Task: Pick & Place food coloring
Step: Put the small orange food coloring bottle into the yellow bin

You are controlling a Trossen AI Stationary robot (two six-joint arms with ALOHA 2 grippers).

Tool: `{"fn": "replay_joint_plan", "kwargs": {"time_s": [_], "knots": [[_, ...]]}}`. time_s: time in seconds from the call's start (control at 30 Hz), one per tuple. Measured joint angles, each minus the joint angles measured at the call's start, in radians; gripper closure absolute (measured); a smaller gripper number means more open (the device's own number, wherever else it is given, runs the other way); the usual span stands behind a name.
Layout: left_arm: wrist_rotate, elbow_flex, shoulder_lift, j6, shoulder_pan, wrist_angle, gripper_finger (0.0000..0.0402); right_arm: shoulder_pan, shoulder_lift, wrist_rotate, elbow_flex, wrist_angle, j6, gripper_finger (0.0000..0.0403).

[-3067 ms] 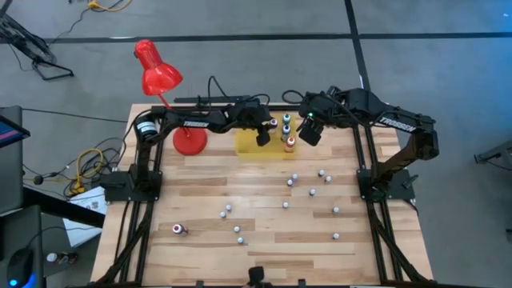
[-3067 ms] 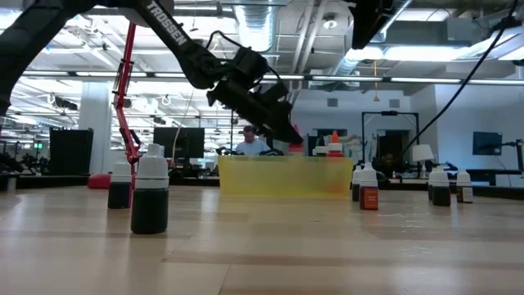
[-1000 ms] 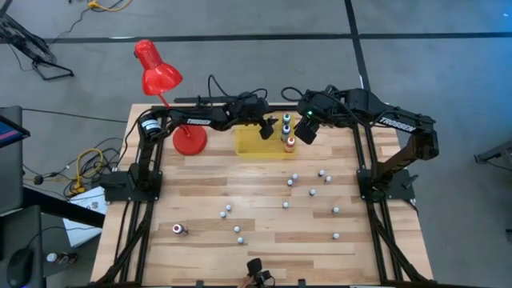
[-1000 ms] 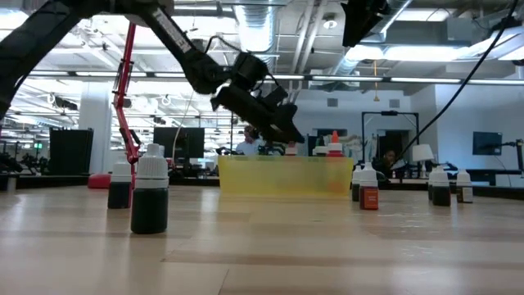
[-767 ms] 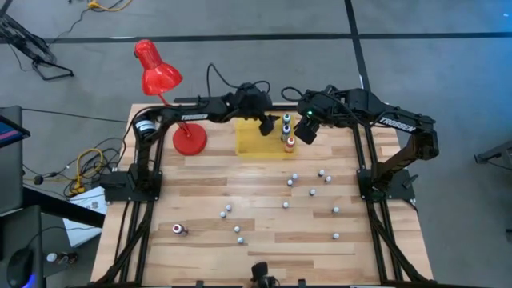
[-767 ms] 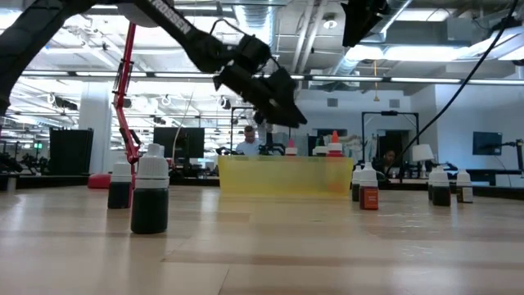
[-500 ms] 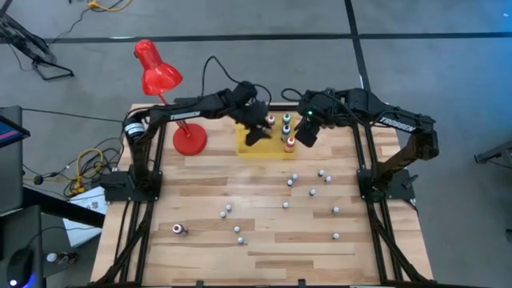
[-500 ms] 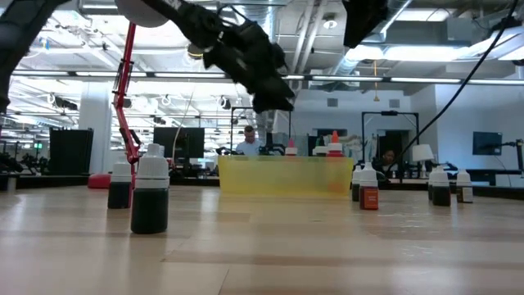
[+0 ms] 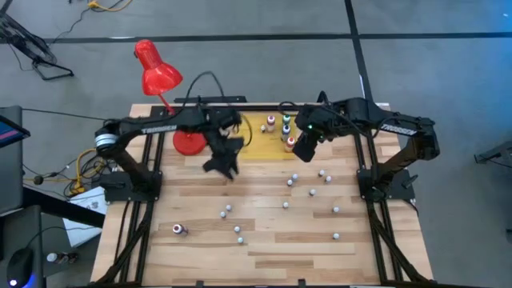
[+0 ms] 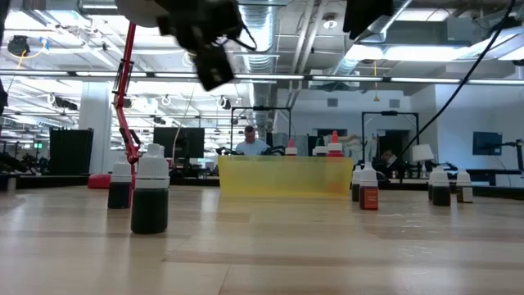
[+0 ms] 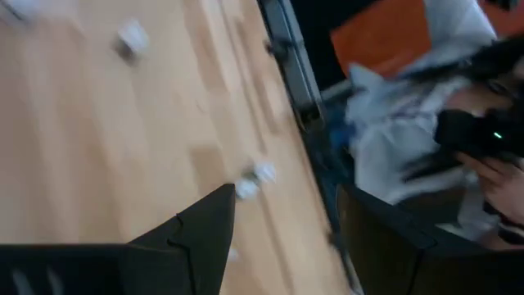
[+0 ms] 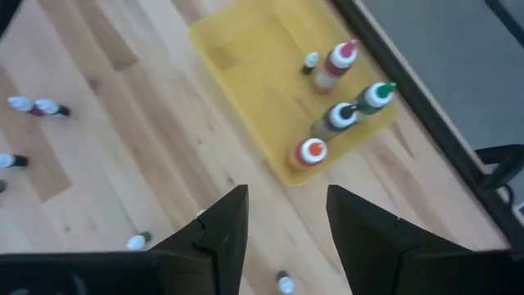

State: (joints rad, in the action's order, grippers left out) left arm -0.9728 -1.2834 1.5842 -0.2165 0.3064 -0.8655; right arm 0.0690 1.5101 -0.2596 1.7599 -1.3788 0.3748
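While the collecting is only partly done, most food coloring bottles (image 9: 285, 205) are scattered well apart over the near and middle surface (image 9: 192, 240), evidently loose stock awaiting pickup. One near the front left lies on its side (image 9: 178, 230), long axis roughly across the surface, pale cap toward the left arm's side. The others stand upright, caps up, reading from above as whitish dots.

Farther back, the left pincer (image 9: 219, 166) hangs above the planks, just off the near left corner of the yellow mat (image 9: 254, 144). Its wrist view shows the fingers parted with nothing between them.

The right pincer (image 9: 301, 147) hovers over the mat's near right edge. Its fingers (image 12: 214, 225) stand moderately apart and empty, the mat framed beyond them.

On the mat, four or five bottles (image 12: 341, 116) stand upright and grouped toward its right end, apparently the delivery spot. A red desk lamp (image 9: 158, 76) stands at the far left.
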Motion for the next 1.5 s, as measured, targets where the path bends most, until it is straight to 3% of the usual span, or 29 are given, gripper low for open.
{"fn": "replay_joint_plan", "kwargs": {"time_s": [0.13, 0.33, 0.6, 0.7, 0.87, 1.1, 1.3, 1.5], "knots": [[0.157, 0.128, -0.093, 0.141, -0.113, 0.014, 0.0196, -0.045, 0.0, 0.0, 0.0, 0.002, 0.044, 0.0246], [0.559, 0.275, -0.236, 0.444, -0.273, 0.014, 0.0196, -0.106, 0.031, 0.0, -0.002, 0.016, 0.053, 0.0243], [0.753, 0.396, -0.448, 0.77, -0.51, 0.032, 0.0196, -0.197, 0.161, 0.12, -0.027, -0.01, 0.071, 0.0242], [0.889, 0.425, -0.515, 0.837, -0.617, 0.074, 0.0196, -0.235, 0.223, 0.148, -0.027, -0.005, 0.045, 0.0241], [1.097, 0.47, -0.581, 0.855, -0.778, 0.21, 0.0196, -0.287, 0.316, 0.149, -0.027, -0.005, -0.059, 0.0246], [1.276, 0.508, -0.572, 0.784, -0.91, 0.357, 0.0196, -0.354, 0.375, 0.156, -0.026, 0.052, -0.189, 0.0264], [1.338, 0.555, -0.567, 0.76, -0.943, 0.42, 0.0196, -0.392, 0.411, 0.157, -0.025, 0.166, -0.234, 0.0277], [1.383, 0.556, -0.567, 0.751, -0.943, 0.415, 0.0196, -0.403, 0.448, 0.157, -0.029, 0.157, -0.24, 0.028]]}}
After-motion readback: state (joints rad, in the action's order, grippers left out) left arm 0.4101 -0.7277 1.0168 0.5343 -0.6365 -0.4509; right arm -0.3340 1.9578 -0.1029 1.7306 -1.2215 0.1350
